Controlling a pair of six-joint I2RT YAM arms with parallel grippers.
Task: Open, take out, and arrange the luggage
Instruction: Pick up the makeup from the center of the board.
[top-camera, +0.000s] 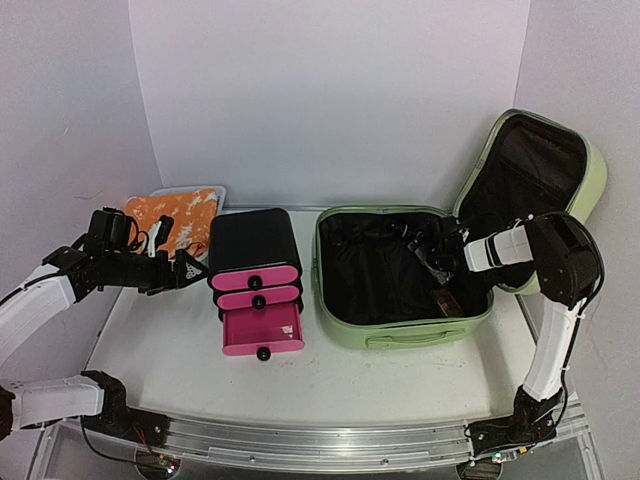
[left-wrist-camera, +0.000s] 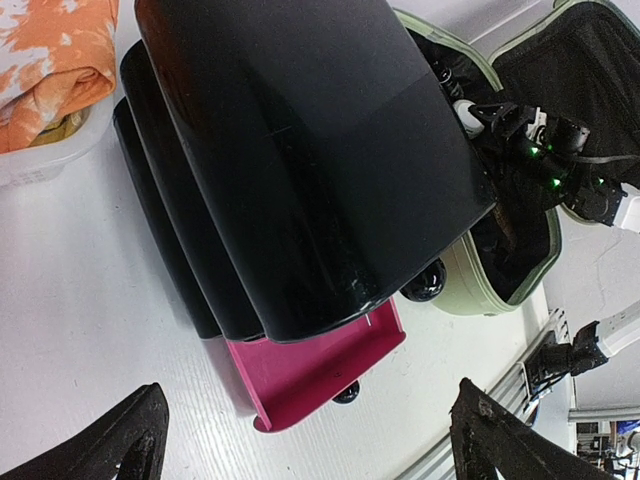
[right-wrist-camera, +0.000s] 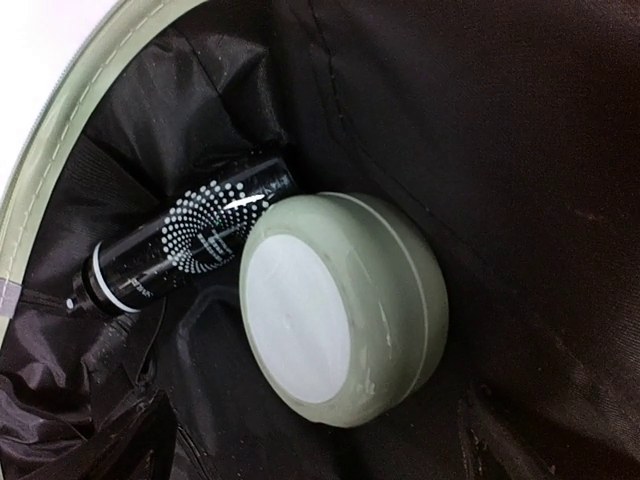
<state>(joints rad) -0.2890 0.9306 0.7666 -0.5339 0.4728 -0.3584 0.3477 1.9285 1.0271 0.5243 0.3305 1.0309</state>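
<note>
The luggage (top-camera: 400, 335) is a light-green hard-shell suitcase lying open on the table, with its lid (top-camera: 592, 180) leaning back against the right wall. My right gripper (top-camera: 437, 250) reaches down into the black-lined base. In the right wrist view it (right-wrist-camera: 320, 450) is open, its dark fingertips (right-wrist-camera: 125, 445) low at both corners. A pale green round tin (right-wrist-camera: 340, 305) lies just ahead of it, untouched. A black spray can (right-wrist-camera: 180, 245) with white dots rests behind the tin. My left gripper (top-camera: 185, 270) hovers open, left of the drawer box and holding nothing.
A black drawer box (top-camera: 255, 250) with pink fronts stands left of the suitcase, its bottom drawer (top-camera: 262, 330) pulled out and bare inside (left-wrist-camera: 320, 365). A white basket (top-camera: 218, 195) holding orange cloth (top-camera: 180, 210) sits at the back left. The metal rail (top-camera: 320, 445) lines the near edge.
</note>
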